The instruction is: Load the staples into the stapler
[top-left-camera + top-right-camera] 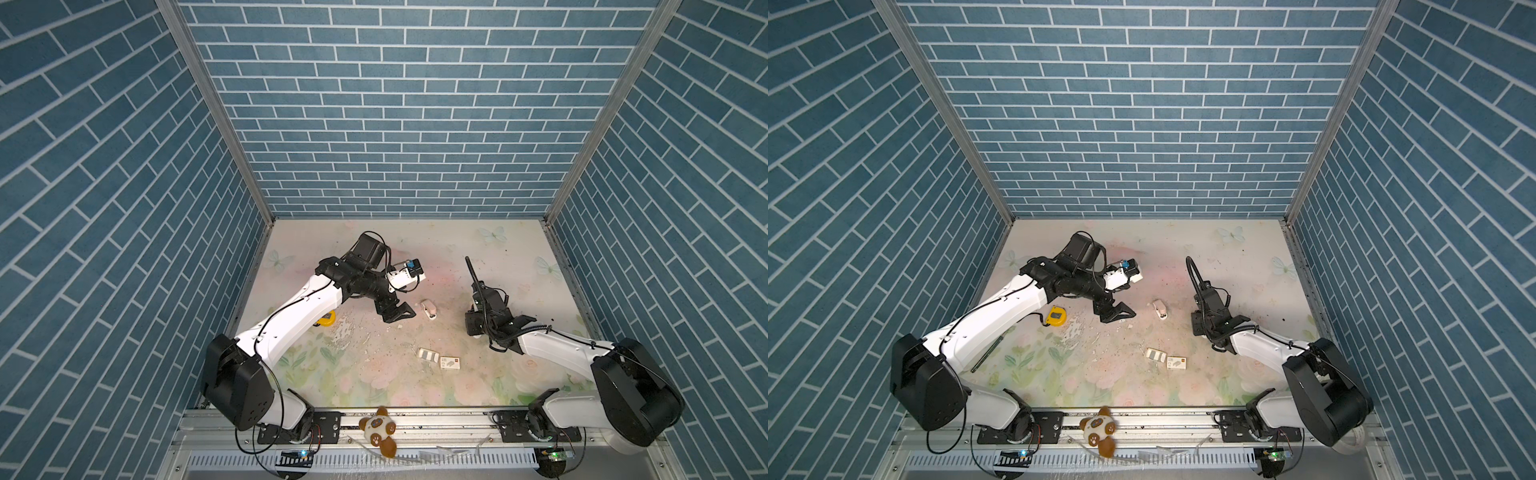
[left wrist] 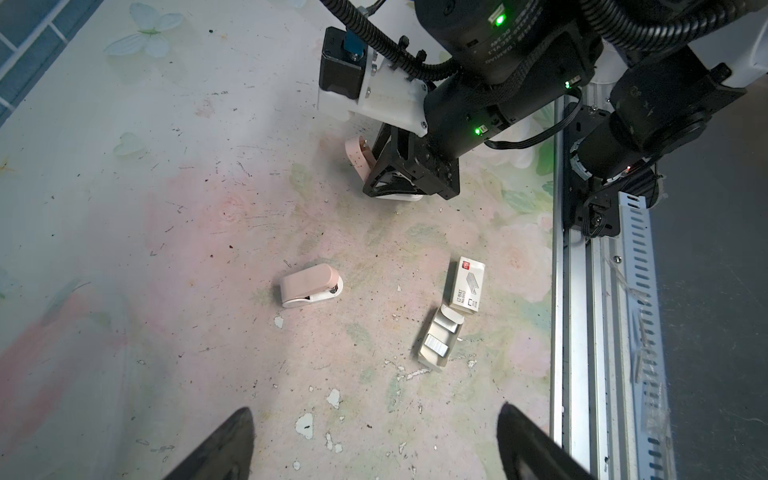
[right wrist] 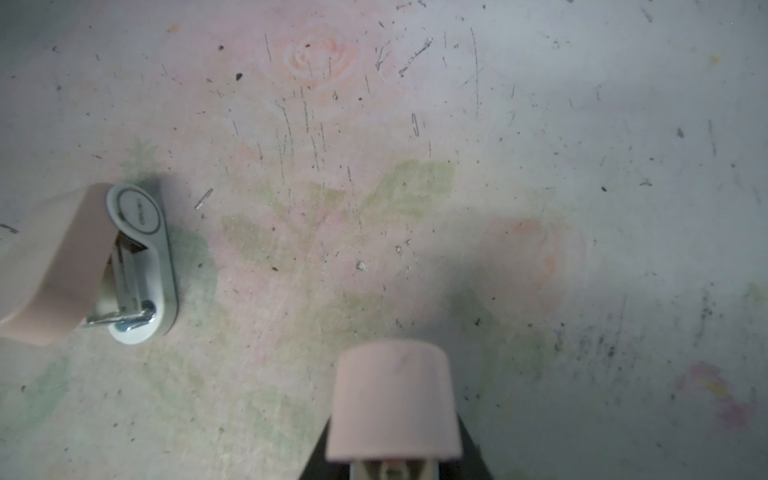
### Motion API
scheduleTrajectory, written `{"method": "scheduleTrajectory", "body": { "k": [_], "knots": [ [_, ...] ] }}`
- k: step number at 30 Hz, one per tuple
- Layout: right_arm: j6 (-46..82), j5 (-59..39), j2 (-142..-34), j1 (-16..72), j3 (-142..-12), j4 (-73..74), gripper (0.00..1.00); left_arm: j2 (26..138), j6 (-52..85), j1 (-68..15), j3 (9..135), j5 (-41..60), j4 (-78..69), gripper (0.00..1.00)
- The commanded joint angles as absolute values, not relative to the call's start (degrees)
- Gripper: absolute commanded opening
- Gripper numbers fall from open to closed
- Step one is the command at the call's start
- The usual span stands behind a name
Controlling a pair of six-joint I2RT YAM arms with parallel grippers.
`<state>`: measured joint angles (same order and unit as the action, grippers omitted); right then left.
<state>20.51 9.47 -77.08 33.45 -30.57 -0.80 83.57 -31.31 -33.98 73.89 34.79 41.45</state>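
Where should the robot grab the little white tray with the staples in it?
Probably best: pinch the tray across its two long side walls, near the middle, coming straight down from above. It lies flat on the table, open side up, long and narrow, so its narrow width suits a pinch and the staples should stay inside.

sleeve point(image 2: 467, 284) print and stapler point(image 3: 141, 216) logo, too blurred to read

Both arms, the left arm point(image 1: 291, 320) and the right arm point(image 1: 552, 349), wear glossy white shells between chunky black joints point(image 1: 237, 382). A ribbed black hose point(image 2: 365, 33) runs past a white screwed bracket point(image 2: 386, 97). Green lights point(image 2: 500, 19) glow on the black wrist. The fingers point(image 2: 224, 449) are black wedges.
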Motion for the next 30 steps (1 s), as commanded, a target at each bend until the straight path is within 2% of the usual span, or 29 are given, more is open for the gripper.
{"method": "scheduleTrajectory", "body": {
  "k": [1, 16, 30],
  "knots": [
    [20.2, 11.2, -78.0, 33.0, -30.2, 2.6, 0.16, 84.6, -31.9, -33.7, 73.3, 35.5, 41.5, 0.92],
    [23.7, 9.2, -84.0, 32.7, -30.3, 6.9, 0.22, 84.7, -32.1, -34.2, 72.3, 36.4, 41.5, 0.92],
    [23.7, 10.3, -78.5, 32.7, -29.3, 3.8, 0.43, 85.8, -33.6, -35.0, 74.2, 37.4, 43.6, 0.94]
  ]
}}
